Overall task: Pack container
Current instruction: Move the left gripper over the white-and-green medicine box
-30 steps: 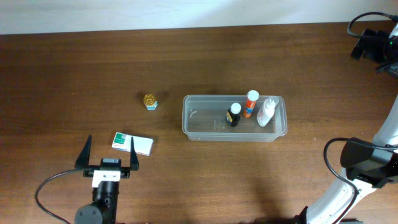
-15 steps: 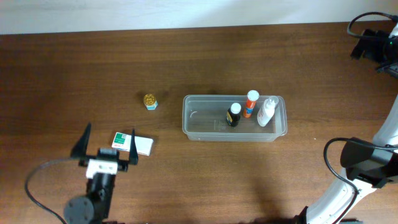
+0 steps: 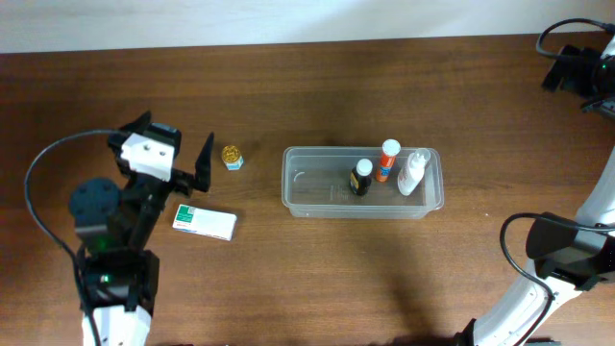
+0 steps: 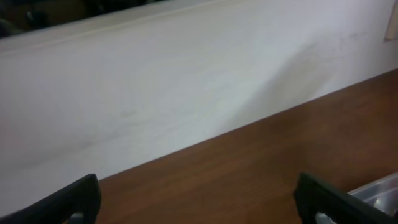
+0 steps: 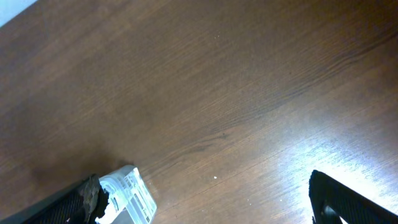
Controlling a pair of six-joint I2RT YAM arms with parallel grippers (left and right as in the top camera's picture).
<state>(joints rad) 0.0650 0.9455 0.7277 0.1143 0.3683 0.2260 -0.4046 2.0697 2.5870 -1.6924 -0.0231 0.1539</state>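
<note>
Lower the left gripper (image 3: 169, 144), jaws wide apart, squarely over the small jar (image 3: 231, 156) before closing; keep the right gripper (image 5: 208, 205), also spread, clear of the container (image 3: 296, 195).

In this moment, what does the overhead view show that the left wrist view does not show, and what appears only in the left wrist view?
Only the overhead view shows the three small bottles standing in the container, and the gold-topped item and the white and green box lying on the table. Only the left wrist view shows the dark area above the pale wall. Both show the wooden table, the left gripper with its fingers wide open, and the container, though the wrist view catches only one corner of it.
</note>
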